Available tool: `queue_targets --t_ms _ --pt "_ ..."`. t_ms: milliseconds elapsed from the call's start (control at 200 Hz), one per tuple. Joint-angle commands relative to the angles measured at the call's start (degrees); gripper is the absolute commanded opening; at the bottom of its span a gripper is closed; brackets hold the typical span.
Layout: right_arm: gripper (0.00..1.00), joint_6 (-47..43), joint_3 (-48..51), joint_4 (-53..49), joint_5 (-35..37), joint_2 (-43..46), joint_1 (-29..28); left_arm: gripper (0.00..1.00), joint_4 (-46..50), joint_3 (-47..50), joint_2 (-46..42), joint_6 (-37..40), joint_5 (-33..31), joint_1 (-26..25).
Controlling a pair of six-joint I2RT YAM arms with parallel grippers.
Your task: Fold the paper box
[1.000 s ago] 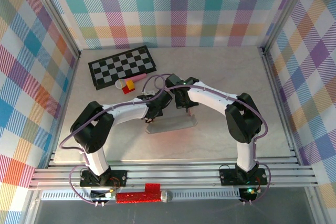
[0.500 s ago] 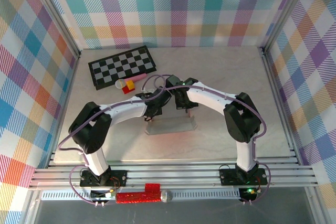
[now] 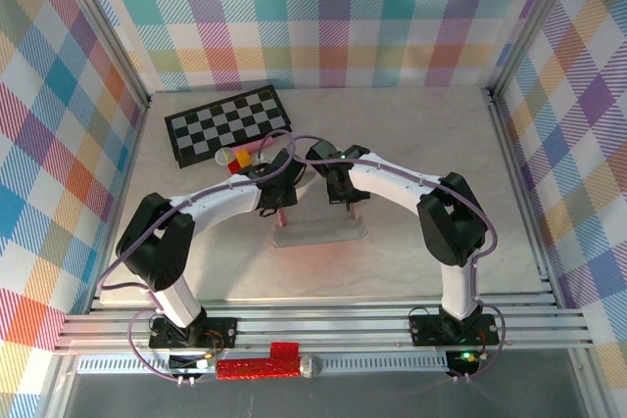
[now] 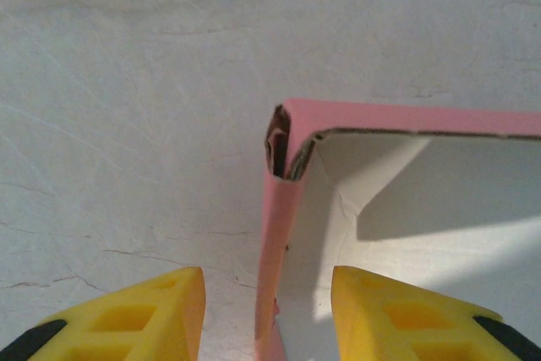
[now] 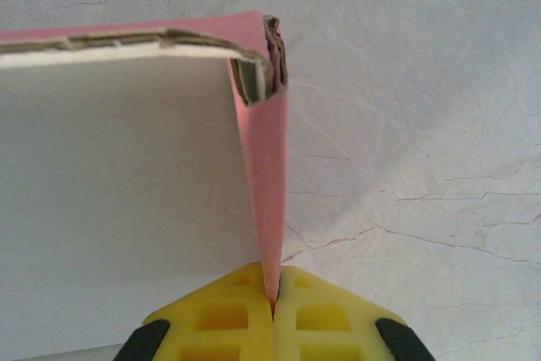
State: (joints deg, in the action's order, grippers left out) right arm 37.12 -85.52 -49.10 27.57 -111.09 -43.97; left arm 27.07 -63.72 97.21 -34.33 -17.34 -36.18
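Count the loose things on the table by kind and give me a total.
Paper box: 1
Checkered board: 1
Small blocks: 4
Total: 6

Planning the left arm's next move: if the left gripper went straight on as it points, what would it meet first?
Likely the paper box: its pink side wall stands between the fingers of the open left gripper; depth is unclear.

The pale marbled table (image 3: 421,144) carries a checkerboard (image 3: 228,124) at its far left. Small coloured blocks (image 3: 242,159) lie just beside the checkerboard's near edge. The paper box (image 3: 318,234) sits nearer and rightward of it.
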Motion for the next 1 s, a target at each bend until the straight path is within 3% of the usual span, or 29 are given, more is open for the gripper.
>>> queue_targets --t_ms 0,235,485,670,805,995 --pt "0.0 0.75 -0.87 -0.97 0.03 -0.92 -0.51 0.42 1.32 0.31 0.5 0.8 0.62 0.15" --pt "0.0 3.22 -4.19 -5.83 -0.52 -3.96 0.13 0.47 6.04 -3.56 -5.98 -0.92 -1.5 0.15" --pt "0.0 12.87 -5.32 -12.37 -8.21 -5.66 6.14 0.51 13.83 -8.12 -15.78 -2.93 -2.41 2.12" --pt "0.0 26.76 -3.55 -16.85 -18.33 -2.86 11.87 0.46 16.96 -3.73 -21.59 -4.25 4.64 7.86" --pt "0.0 38.63 -2.49 -17.87 -26.03 -0.63 13.21 0.38 17.46 3.39 -24.75 -5.48 9.86 9.16" --pt "0.0 52.77 4.11 -11.81 -37.35 1.75 13.16 0.33 4.3 14.97 -24.95 -11.76 23.78 8.82"
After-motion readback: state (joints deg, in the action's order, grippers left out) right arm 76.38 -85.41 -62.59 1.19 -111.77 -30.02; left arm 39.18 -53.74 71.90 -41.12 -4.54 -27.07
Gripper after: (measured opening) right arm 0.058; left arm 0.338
